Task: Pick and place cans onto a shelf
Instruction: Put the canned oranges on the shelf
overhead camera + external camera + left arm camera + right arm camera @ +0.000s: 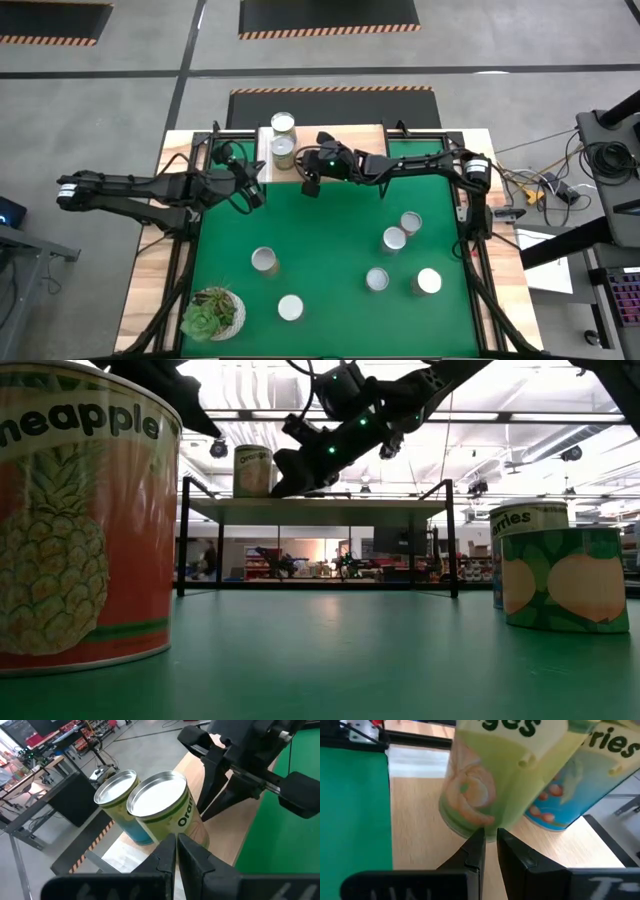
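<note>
- The shelf [345, 150] is a low light-wood board on thin black legs at the far edge of the green mat, with a paler strip at its left end.
- Two cans stand upright on that left end, touching: an orange-labelled can [284, 152] nearer and a blue-labelled can [283, 124] behind it.
- Six cans [265, 260] stand upright on the mat with shiny tops: two left of centre, four to the right; the pair at far right [402, 231] seems almost touching.
</note>
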Tool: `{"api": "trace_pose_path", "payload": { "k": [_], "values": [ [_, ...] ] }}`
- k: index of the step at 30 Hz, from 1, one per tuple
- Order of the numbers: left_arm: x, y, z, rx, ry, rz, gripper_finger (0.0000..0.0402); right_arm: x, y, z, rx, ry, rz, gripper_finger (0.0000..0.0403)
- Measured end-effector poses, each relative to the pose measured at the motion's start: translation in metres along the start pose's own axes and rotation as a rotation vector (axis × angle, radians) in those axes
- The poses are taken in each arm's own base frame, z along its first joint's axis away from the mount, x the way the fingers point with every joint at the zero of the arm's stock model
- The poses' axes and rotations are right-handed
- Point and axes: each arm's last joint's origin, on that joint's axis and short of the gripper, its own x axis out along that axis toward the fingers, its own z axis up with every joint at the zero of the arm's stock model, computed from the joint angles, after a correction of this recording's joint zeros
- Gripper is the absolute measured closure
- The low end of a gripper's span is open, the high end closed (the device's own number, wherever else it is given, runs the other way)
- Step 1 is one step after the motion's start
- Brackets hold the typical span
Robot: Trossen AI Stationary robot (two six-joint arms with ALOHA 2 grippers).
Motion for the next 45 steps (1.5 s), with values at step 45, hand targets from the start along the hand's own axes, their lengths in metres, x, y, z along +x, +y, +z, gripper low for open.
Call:
{"api": "trace_pose_path", "payload": {
  "k": [45],
  "values": [
    [0.061, -0.02, -0.014, 0.084, 0.142, 0.075, 0.0402, -0.078, 0.046, 0.034, -0.053, 0.117, 0.169, 0.0365]
  ]
}}
